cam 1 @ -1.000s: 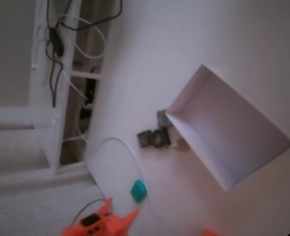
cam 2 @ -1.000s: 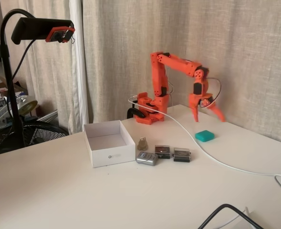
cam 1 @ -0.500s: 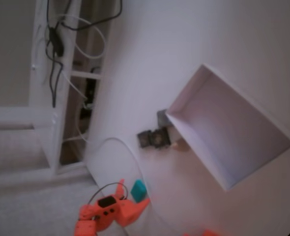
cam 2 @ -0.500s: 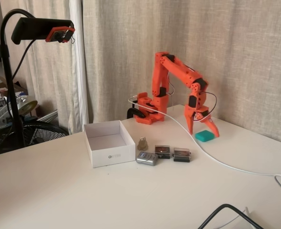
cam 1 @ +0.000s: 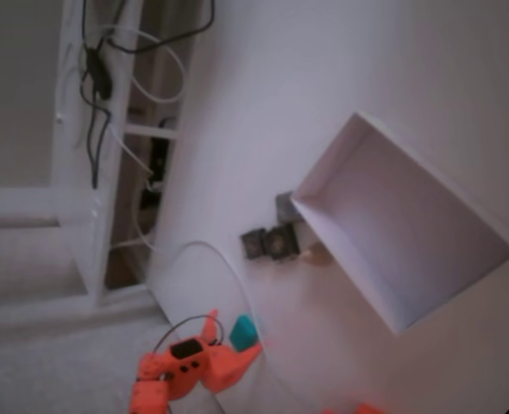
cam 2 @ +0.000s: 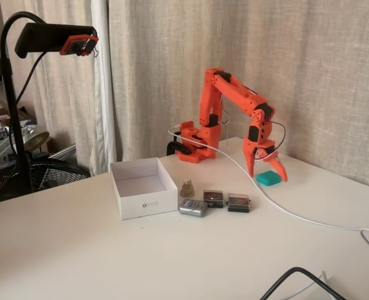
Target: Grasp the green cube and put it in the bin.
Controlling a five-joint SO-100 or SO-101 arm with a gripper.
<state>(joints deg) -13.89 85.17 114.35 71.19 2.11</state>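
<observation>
Two orange fingers (cam 2: 267, 174) stand apart, straddling the green cube (cam 2: 268, 178) on the table (cam 2: 109, 250).

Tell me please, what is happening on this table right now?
An orange robot arm has lowered its gripper around the green cube, which lies on the white table. The jaws stand open on either side of it, not yet closed. The bin, a white box, sits empty further along the table, beside a few small items.
</observation>
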